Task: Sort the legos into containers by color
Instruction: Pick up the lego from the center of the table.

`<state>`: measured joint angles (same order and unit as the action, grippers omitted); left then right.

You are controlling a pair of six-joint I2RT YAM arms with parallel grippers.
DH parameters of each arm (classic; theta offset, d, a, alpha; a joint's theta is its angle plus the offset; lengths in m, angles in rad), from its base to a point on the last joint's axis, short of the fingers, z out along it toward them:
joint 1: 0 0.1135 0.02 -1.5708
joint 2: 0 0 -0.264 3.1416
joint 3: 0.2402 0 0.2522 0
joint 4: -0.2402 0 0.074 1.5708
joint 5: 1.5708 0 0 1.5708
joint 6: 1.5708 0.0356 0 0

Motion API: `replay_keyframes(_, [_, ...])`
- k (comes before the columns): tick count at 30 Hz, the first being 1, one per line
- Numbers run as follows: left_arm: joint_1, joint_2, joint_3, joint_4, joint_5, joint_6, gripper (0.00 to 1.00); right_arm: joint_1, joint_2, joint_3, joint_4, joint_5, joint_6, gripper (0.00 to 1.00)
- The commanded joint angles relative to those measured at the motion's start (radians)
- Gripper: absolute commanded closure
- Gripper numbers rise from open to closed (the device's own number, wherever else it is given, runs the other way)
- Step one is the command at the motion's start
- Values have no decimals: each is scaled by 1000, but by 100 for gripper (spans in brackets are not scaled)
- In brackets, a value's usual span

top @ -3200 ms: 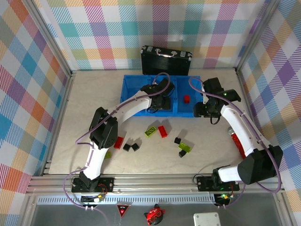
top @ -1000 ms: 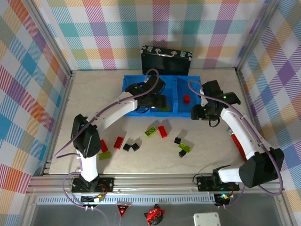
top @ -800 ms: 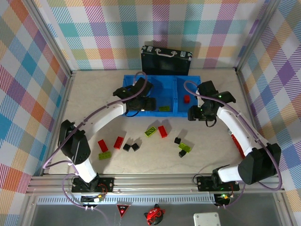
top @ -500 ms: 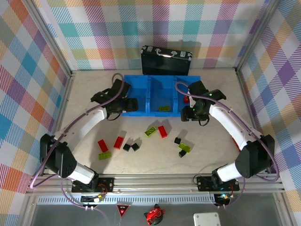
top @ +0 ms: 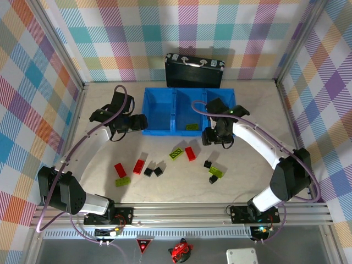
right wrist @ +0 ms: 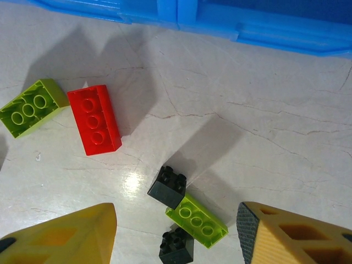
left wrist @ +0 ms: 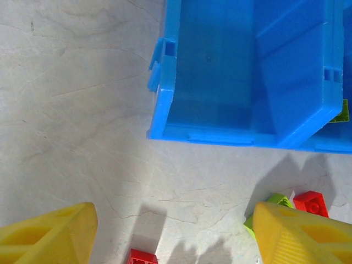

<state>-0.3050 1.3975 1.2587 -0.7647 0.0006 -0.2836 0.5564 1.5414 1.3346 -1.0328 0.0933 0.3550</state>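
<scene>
The blue containers (top: 159,118) stand at the back centre, three joined compartments. A lime-green brick (top: 192,127) lies in the middle one, and the left one (left wrist: 220,71) holds nothing. My left gripper (top: 137,122) hovers open just left of the bin, with nothing between its yellow fingers (left wrist: 52,231). My right gripper (top: 209,137) is open in front of the bin, above a lime-green brick (right wrist: 197,219) lying between two black cubes (right wrist: 168,186). A red brick (right wrist: 94,119) and a green one (right wrist: 30,106) lie side by side. More legos (top: 139,166) are scattered to the left.
A black case (top: 194,70) with a metal handle stands behind the bin. Plaid walls close in the table on three sides. Two red bricks (top: 120,170), a green one (top: 123,181) and two black cubes (top: 153,171) lie at the front left.
My left arm has swung out of the bin to its left side. My right arm has moved from the right compartment to the floor in front of the bin.
</scene>
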Motion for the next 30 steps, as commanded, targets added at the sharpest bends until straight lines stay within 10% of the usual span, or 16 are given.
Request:
replay_keyframes(1, [20, 12, -11, -28, 8, 73, 25, 13, 14, 11, -4, 11, 14, 39])
replay_keyframes(14, [46, -24, -90, 34, -51, 208, 26, 75, 19, -119, 51, 18, 129, 39])
replay_keyframes(30, [49, -23, -122, 64, -53, 224, 27, 167, 66, -177, 76, 125, 720, 39])
